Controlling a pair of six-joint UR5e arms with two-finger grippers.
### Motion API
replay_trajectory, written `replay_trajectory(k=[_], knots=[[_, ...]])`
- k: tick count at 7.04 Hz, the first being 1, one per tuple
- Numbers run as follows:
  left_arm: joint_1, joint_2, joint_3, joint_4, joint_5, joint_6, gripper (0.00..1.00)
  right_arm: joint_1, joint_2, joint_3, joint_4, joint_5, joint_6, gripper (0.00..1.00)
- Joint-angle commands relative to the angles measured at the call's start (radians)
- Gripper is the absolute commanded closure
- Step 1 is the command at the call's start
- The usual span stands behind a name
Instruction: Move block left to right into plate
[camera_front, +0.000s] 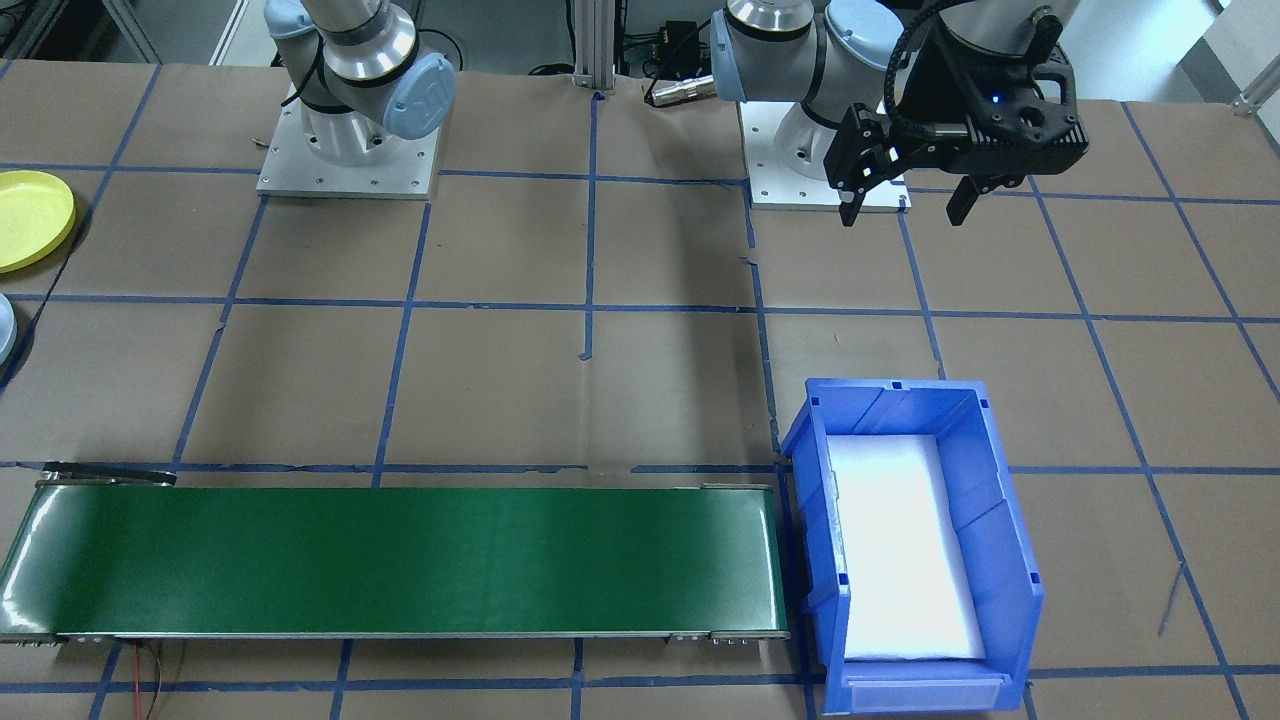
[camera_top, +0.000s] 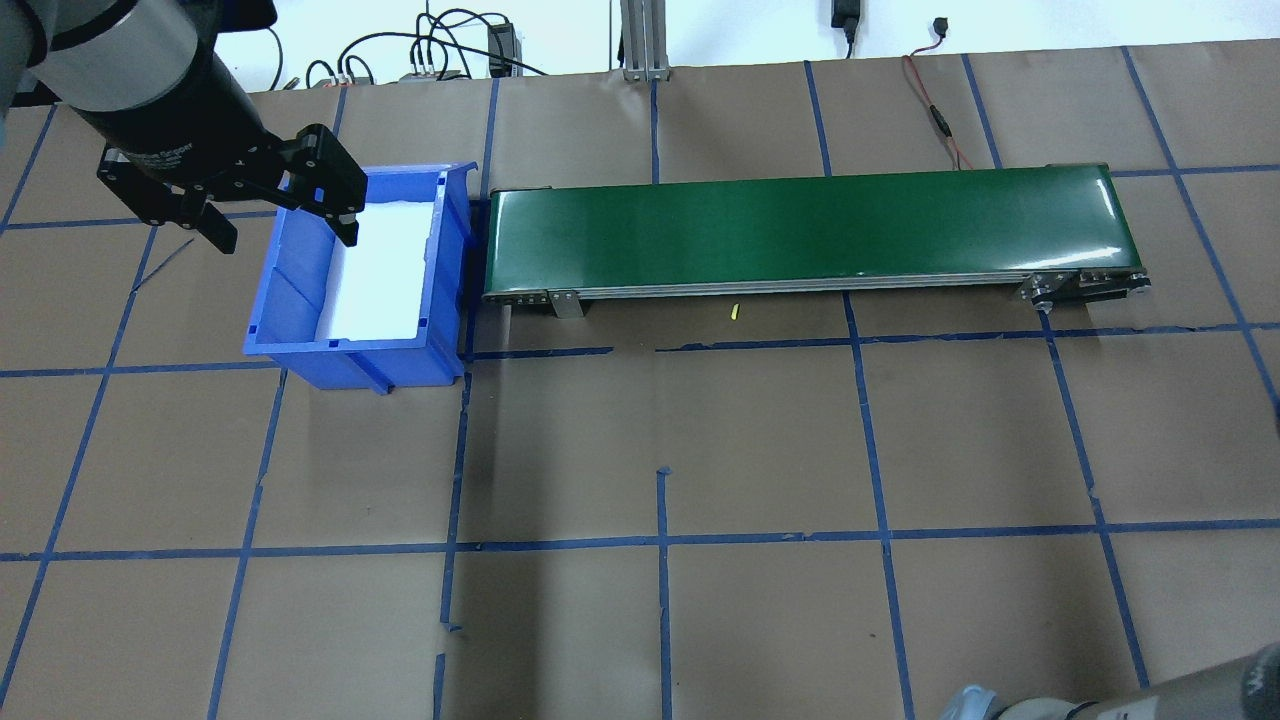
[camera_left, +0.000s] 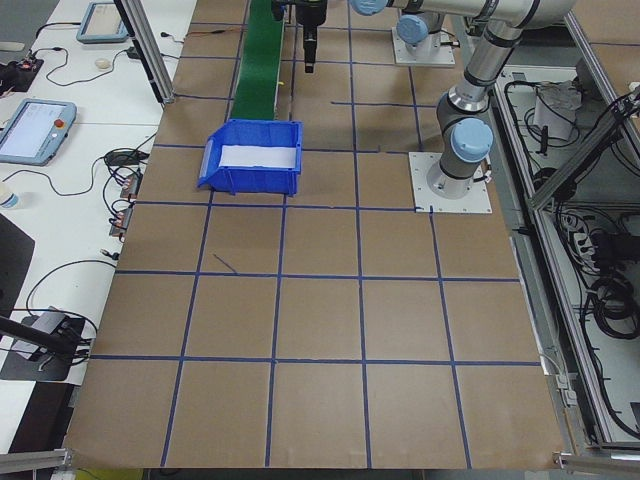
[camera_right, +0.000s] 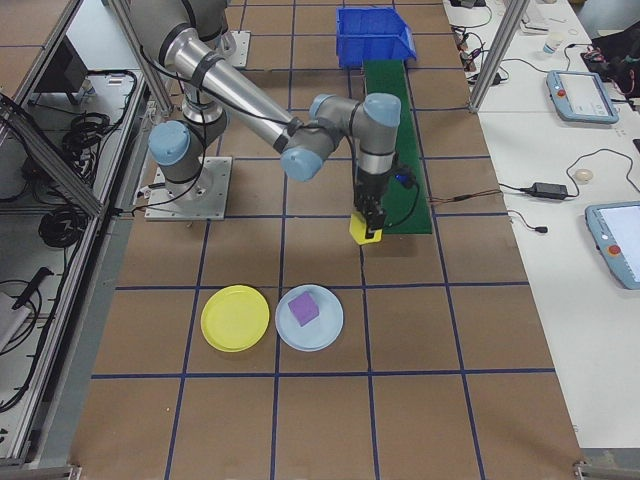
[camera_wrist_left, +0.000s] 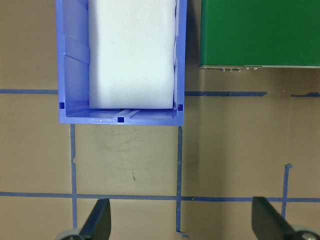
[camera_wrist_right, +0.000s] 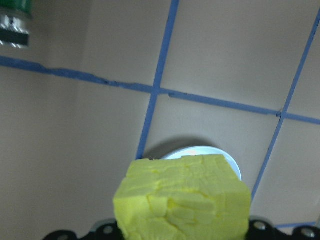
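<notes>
A yellow foam block fills the lower part of the right wrist view, and my right gripper is shut on it. It hangs above the table just off the green conveyor's end, with a pale blue plate showing under its far edge. That pale blue plate holds a purple block, and a yellow plate lies empty beside it. My left gripper hovers open and empty near the blue bin.
The green conveyor belt runs along the table, bare on top. At its end stands the blue bin with a white foam liner and no blocks in it. The yellow plate sits well in from the table's edge.
</notes>
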Motion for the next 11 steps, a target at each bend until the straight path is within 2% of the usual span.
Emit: replay_trajectory(k=[1,3,4,5,7,9,10,11], knots=[[0.0,0.0,-0.001,0.0,0.0,0.001,0.0,-0.245,0.0,0.025,-0.009,0.045,-0.187,0.79],[0.0,0.0,-0.002,0.0,0.0,0.001,0.0,-0.515,0.0,0.056,0.011,0.132,-0.331,0.8],[-0.002,0.0,-0.001,0.0,0.0,0.0,0.0,-0.627,-0.002,0.118,0.01,0.172,-0.357,0.83],[0.0,0.0,-0.002,0.0,0.0,0.001,0.0,-0.725,-0.002,0.19,0.001,0.182,-0.374,0.84],[-0.002,0.0,-0.002,0.0,0.0,0.001,0.0,-0.771,-0.003,0.246,-0.007,0.24,-0.347,0.84],[-0.002,0.0,-0.002,0.0,0.0,0.0,0.0,-0.71,-0.006,0.242,-0.006,0.287,-0.254,0.8],[-0.002,0.0,-0.004,0.0,0.0,0.001,0.0,-0.671,-0.006,0.234,-0.009,0.291,-0.249,0.71],[-0.002,0.0,-0.002,0.0,0.0,0.001,0.0,-0.666,-0.005,0.234,-0.024,0.342,-0.262,0.04]])
